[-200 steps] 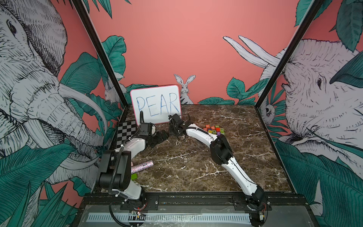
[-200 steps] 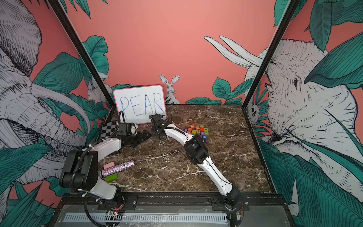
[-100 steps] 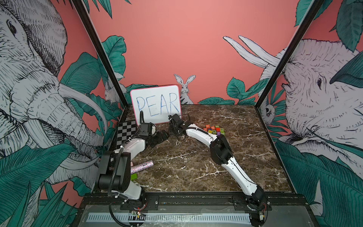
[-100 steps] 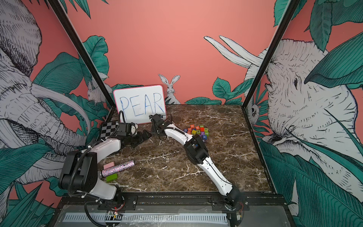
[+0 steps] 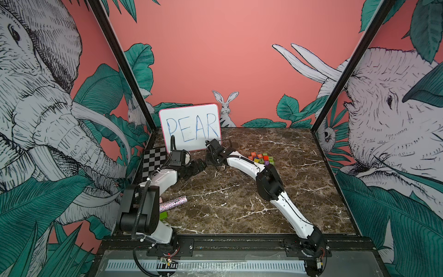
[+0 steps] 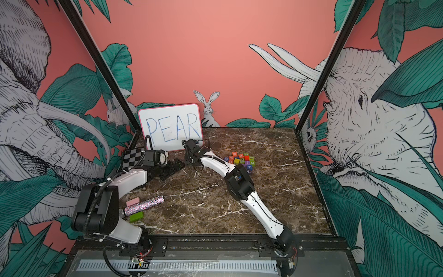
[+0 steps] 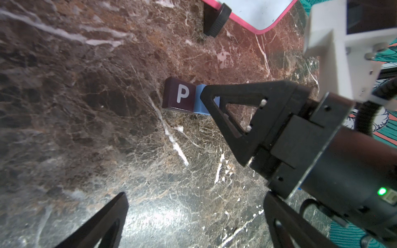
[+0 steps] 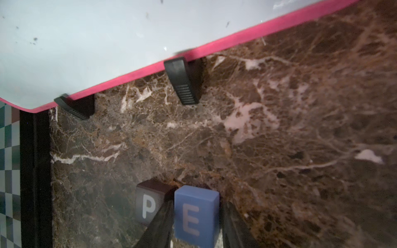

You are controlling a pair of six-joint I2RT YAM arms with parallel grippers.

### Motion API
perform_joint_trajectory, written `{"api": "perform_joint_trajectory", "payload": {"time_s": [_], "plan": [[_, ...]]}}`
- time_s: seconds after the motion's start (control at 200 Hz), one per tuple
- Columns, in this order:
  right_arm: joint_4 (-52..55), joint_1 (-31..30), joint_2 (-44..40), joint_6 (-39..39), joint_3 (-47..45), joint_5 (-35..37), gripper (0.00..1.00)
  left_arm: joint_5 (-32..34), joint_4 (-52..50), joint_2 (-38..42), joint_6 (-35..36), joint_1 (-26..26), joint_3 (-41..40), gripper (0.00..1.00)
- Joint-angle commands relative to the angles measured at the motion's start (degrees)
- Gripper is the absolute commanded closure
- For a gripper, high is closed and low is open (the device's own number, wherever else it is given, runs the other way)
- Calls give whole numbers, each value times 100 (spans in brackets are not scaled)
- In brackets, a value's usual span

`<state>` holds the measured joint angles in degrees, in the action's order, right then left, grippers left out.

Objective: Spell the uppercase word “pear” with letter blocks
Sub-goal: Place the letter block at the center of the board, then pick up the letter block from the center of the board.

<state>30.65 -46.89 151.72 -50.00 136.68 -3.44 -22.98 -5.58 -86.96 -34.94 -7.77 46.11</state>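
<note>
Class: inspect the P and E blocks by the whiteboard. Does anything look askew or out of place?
Nothing stands out. P and E sit side by side, letters up, before the whiteboard; the right tool straddles E.

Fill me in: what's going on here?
The robot is spelling PEAR with blocks in front of the whiteboard. The right end effector straddles the blue E, right beside the brown P; whether it grips it is unclear. The left end effector hovers open and empty nearby. The other blocks sit in a pile.
</note>
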Motion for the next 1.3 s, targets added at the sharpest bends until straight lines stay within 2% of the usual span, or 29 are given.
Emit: {"api": "perform_joint_trajectory", "payload": {"time_s": [0.0, 0.31, 0.995, 1.165, 1.295], "plan": [[11, -57, 77, -151, 60, 41, 60, 22, 99, 249, -9, 4, -59, 1], [-50, -41, -61, -177, -10, 62, 60, -4, 132, 249, -37, 4, -89, 1], [-156, 135, -627, 80, 103, 252, 51, -110, 268, 424, -188, -51, -69, 1], [-77, 234, -954, 748, -155, -76, 52, -105, 210, 386, -180, -316, 117, 1], [-141, 486, -1698, 1783, -1211, -309, 53, -70, 154, 333, -99, -630, 316, 1]]}}
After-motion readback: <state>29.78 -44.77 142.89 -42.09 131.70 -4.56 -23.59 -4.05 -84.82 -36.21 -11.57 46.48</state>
